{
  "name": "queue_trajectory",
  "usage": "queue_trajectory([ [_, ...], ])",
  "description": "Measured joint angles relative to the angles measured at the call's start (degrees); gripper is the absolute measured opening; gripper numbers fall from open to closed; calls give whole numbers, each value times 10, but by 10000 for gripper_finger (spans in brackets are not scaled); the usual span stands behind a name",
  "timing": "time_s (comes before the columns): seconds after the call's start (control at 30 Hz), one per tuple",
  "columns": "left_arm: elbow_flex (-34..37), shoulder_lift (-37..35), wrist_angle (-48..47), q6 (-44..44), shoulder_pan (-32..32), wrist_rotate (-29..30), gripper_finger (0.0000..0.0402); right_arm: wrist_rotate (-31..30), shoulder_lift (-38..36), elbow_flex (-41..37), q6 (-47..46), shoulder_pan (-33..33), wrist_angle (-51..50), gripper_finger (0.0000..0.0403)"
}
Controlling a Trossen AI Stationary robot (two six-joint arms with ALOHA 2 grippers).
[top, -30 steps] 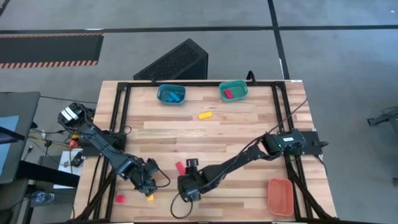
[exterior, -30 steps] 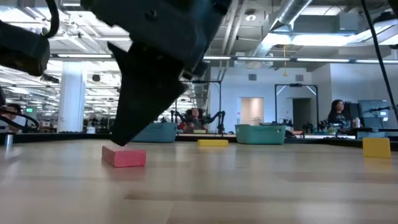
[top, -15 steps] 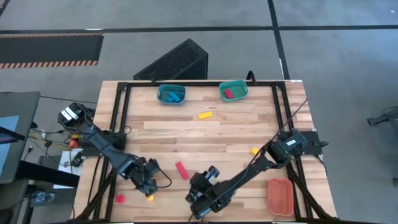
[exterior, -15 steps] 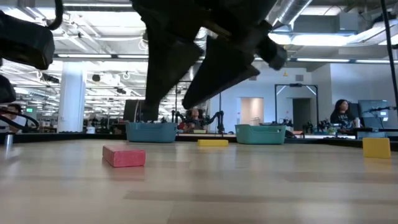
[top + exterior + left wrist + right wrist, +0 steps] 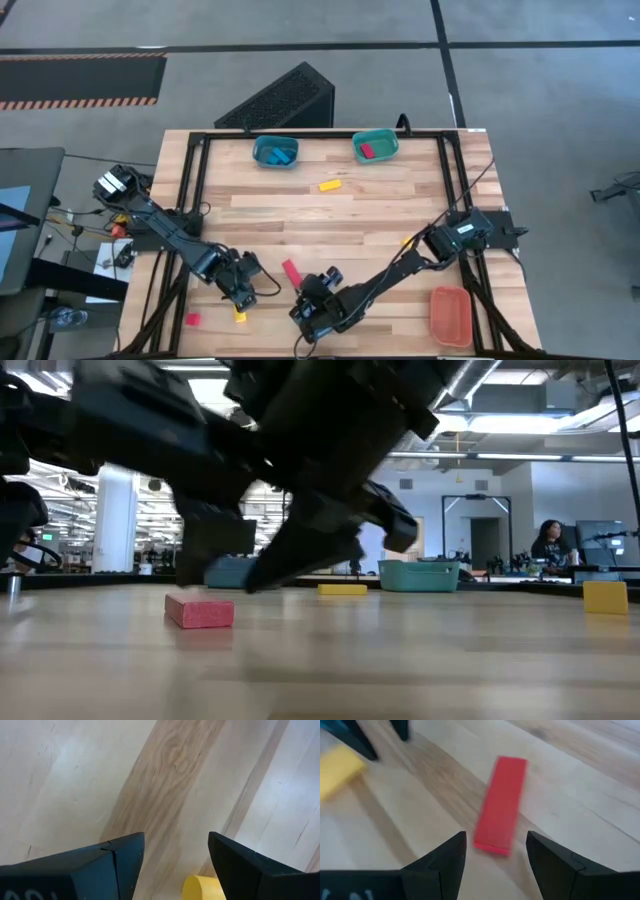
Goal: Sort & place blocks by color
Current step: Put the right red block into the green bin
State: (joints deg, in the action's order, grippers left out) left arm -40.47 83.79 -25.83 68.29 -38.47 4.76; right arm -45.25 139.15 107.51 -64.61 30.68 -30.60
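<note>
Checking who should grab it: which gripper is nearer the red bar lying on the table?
Right. The right gripper hovers open just short of the red bar; the left gripper sits farther off, over a yellow block.

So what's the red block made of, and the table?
The red block looks like smooth, matte plastic: one solid colour, crisp flat edges. The table looks like light wood: plank seams and grain streaks show, with a slight sheen. Neither can be told for certain from looks alone.

Bar [image 5: 291, 272] lies between both end effectors [image 5: 247, 292] [image 5: 318, 296].
</note>
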Motion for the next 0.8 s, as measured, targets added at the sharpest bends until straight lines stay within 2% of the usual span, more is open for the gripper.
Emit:
queue_trajectory([
  [0.17, 0, 0, -1, -6, -2, 7, 208, 4, 8, 1, 8, -19, 11, 230],
  [0.37, 0, 0, -4, -34, -1, 19, 208, 69, 35, 2, 68, -38, 94, 230],
  [0.53, 2, 0, -11, -45, 0, 25, 208, 86, 49, 4, 49, -40, 87, 225],
  [0.67, 2, 0, -24, -58, 2, 46, 208, 87, 46, 3, 49, -43, 62, 195],
  [0.8, 2, 0, -39, -83, 16, 62, 208, 101, 35, 3, 72, -51, 43, 139],
])
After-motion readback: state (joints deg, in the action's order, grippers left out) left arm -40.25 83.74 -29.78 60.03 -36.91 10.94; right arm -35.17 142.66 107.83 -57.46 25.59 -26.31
